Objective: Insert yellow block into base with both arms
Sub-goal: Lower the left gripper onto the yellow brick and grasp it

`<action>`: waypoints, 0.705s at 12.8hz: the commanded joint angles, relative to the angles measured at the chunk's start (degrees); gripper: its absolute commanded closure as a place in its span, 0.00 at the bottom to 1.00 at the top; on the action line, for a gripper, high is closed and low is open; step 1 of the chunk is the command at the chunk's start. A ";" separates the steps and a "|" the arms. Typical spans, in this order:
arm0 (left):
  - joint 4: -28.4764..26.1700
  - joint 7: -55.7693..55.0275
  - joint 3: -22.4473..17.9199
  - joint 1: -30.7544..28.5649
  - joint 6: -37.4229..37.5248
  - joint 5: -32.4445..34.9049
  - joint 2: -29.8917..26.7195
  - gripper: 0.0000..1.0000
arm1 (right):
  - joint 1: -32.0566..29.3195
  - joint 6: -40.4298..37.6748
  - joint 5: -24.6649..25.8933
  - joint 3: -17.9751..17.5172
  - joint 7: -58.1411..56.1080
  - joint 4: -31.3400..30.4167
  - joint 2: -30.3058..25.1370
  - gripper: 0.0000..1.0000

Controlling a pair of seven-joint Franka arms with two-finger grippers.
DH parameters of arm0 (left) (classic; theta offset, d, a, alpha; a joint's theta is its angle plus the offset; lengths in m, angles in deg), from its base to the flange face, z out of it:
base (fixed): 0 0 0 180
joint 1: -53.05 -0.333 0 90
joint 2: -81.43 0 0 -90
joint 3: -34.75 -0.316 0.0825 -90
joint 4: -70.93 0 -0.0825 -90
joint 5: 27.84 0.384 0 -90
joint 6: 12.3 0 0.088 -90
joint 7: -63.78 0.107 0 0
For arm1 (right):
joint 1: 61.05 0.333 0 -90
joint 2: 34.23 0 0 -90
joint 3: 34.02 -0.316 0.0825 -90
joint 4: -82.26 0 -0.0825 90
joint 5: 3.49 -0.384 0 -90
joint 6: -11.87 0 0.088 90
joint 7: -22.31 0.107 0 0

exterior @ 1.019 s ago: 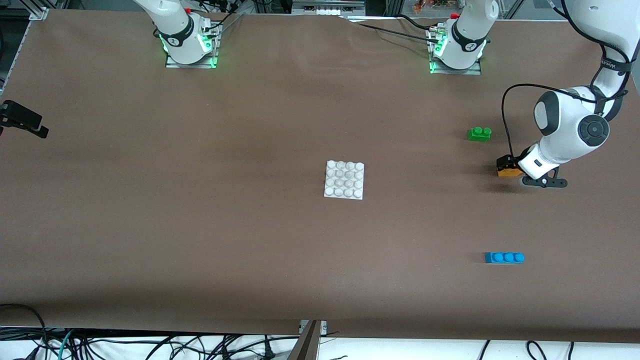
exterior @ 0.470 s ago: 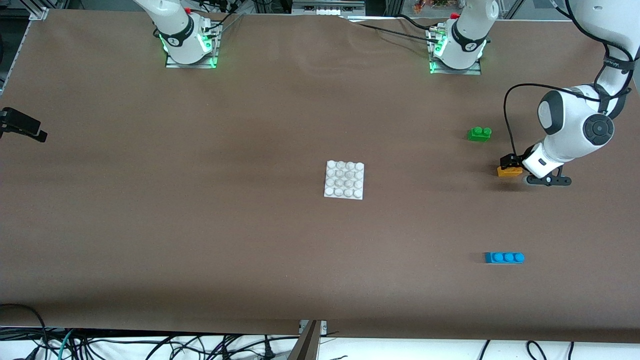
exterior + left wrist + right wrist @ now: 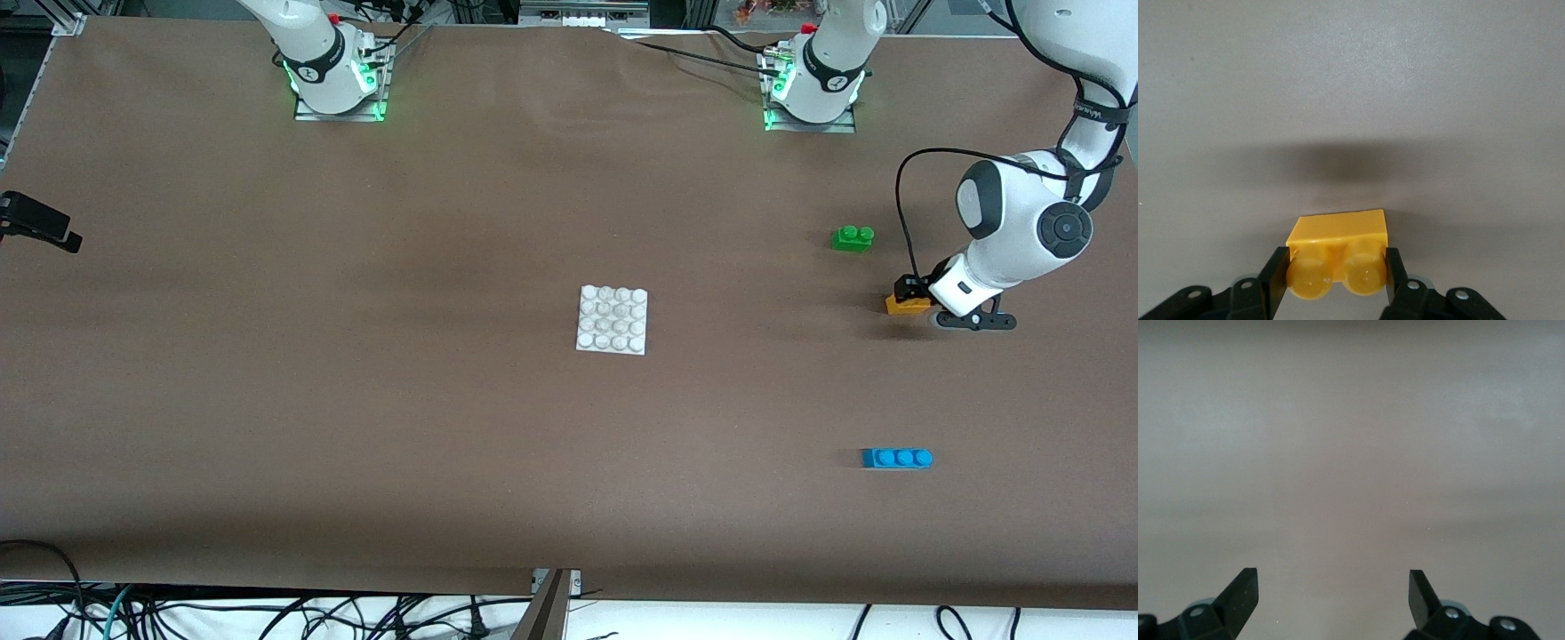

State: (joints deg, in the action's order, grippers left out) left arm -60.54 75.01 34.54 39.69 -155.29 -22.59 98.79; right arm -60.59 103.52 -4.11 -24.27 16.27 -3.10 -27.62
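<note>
**Yellow block pinched, not yet lifted**

Front: yellow block (image 3: 906, 305) lies on table, well off the base (image 3: 612, 320) toward the left arm's end; left gripper (image 3: 914, 296) down on it.

Left wrist: fingers (image 3: 1273, 280) clamp block's (image 3: 1337, 250) sides, ready for carrying.

Right wrist: right gripper (image 3: 1332, 593) spread wide, empty, waiting.
</note>
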 commanded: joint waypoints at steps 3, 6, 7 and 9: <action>2.24 -1.04 2.05 0.00 6.82 0.99 -4.51 0.61 | -0.20 -1.56 0.45 -0.08 -1.08 -0.07 -0.46 0.00; 13.46 -1.30 7.40 0.00 22.35 0.46 -5.49 0.60 | -0.20 -1.47 0.45 -0.08 -1.08 -0.07 -0.46 0.00; 18.56 -1.48 9.85 0.00 28.15 0.46 -5.14 0.60 | -0.20 -1.56 0.45 -0.17 -1.08 -0.07 -0.46 0.00; 26.92 -2.27 14.60 0.35 36.17 0.29 -3.56 0.60 | -0.20 -1.65 0.45 -0.17 -1.08 -0.07 -0.46 0.00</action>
State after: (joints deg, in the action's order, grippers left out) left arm -41.17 73.72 45.74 39.94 -125.69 -22.60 92.94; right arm -60.59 102.65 -4.10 -24.27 16.17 -3.10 -27.62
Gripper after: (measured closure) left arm 0.379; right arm 0.000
